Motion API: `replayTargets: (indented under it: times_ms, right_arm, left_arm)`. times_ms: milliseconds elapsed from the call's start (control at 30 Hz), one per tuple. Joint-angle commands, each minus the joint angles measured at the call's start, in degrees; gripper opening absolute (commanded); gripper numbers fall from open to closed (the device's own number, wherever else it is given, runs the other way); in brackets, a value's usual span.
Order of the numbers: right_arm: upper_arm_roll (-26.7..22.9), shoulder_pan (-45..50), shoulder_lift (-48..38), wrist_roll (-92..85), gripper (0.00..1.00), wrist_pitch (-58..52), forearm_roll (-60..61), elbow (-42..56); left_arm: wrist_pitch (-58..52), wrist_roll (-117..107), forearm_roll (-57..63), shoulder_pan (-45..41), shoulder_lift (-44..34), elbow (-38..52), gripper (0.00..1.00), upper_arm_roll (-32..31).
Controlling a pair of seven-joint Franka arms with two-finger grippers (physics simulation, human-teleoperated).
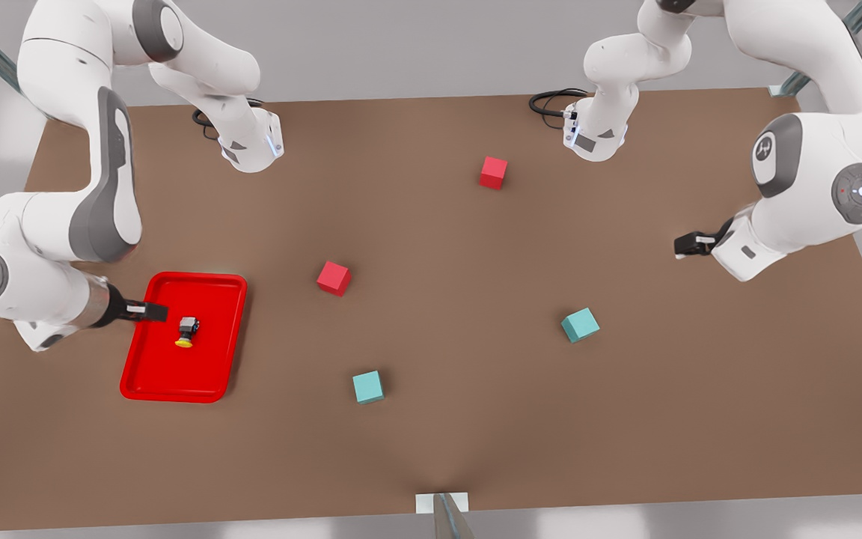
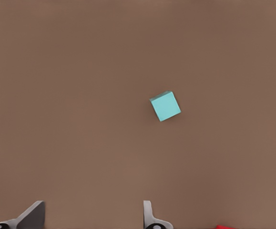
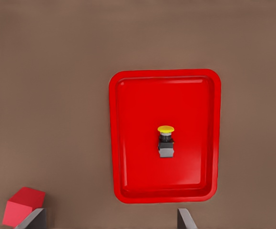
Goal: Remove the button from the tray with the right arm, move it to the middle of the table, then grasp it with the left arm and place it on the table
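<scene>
Front view, one button (image 1: 187,330) in one tray (image 1: 148,378), two red cubes (image 1: 334,278), two teal cubes (image 1: 580,325), both tools (image 1: 153,311) (image 1: 682,245) spread wide.

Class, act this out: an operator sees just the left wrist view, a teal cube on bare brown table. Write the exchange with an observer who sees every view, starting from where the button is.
Operator: Where is the button?
Observer: The button lies in the red tray, near its middle.
Operator: Has the right gripper got it?
Observer: No. The right gripper hangs over the tray's rim, fingers open, apart from the button.
Operator: Anything close to the tray?
Observer: A red cube sits on the table, off the tray's side toward the front view's right.
</scene>
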Motion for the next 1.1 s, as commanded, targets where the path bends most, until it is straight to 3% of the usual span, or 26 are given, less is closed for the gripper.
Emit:
replayTargets:
  times_ms: [0, 33, 67, 233, 567, 700, 733, 867, 1067]
  right_arm:
    - [-2.7, 2.1, -3.1, 1.3, 1.0, 2.9, 2.5, -2.6]
    - [-8.5, 6.4, -4.4, -1.6, 1.0, 2.3, 4.0, -3.4]
    - [-6.4, 4.8, -2.4, -1.1, 1.0, 2.0, 4.4, -2.3]
    - [-6.3, 5.4, 2.2, -1.7, 1.0, 3.0, 4.3, -1.2]
    - [-4.7, 1.4, 8.1, -5.4, 1.0, 15.7, 4.4, -10.4]
    - [-4.3, 0.1, 7.3, -5.6, 1.0, 21.1, 4.2, -16.1]
    - [-2.1, -1.6, 6.4, -5.6, 1.0, 23.3, 4.2, -18.5]
    - [-1.1, -2.4, 6.2, -5.6, 1.0, 26.8, 4.1, -22.4]
    - [-1.1, -4.5, 7.6, -6.0, 1.0, 28.5, 3.4, -22.8]
  left_arm:
    - [8.5, 0.7, 1.0, -0.2, 0.0, 0.0, 1.0, -0.1]
    - [8.3, 0.7, 1.0, -0.1, 0.0, 0.0, 1.0, -0.1]
    - [8.2, 0.7, 1.0, -0.1, 0.0, 0.0, 1.0, -0.1]
    - [5.1, 1.2, 0.4, -0.7, 1.5, 0.0, 1.0, -0.6]
    - [5.7, 0.5, 1.4, -2.0, 4.0, 0.3, 1.0, -1.3]
    - [8.4, -2.3, 5.2, -11.5, 6.7, 2.8, 1.0, -1.5]
    - [8.6, -2.3, 4.9, -12.1, 5.2, 3.2, 1.0, -3.2]
    - [6.3, -2.3, -1.2, -9.3, 3.1, 4.0, 1.0, -4.8]
    - [6.8, -2.1, -1.1, -9.1, 3.2, 4.0, 1.0, -4.8]
